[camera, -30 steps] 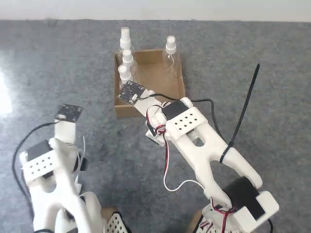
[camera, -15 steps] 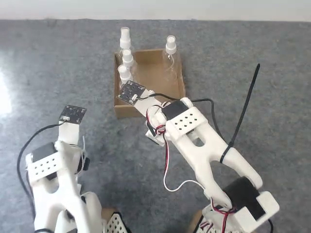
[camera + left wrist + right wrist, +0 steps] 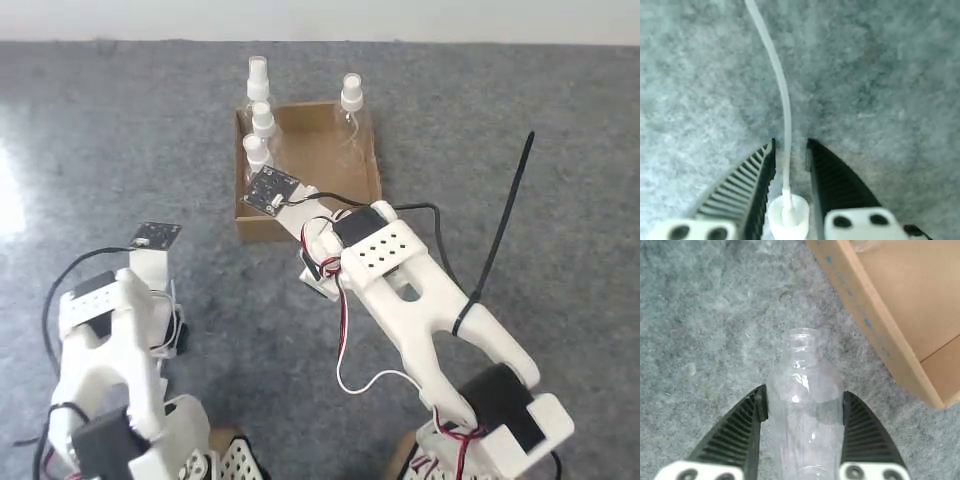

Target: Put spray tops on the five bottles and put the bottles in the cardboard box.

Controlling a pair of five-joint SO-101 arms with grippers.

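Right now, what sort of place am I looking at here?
Likely a small robotics test bench, not a factory: two white desktop arms with bare wires sit on a grey mat, beside spray bottles in a cardboard box.

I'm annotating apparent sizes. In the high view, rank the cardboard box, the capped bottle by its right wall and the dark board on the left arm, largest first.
1. cardboard box: clearly largest.
2-3. capped bottle and dark board look about alike; the board sits nearer the camera, so I leave them unranked.
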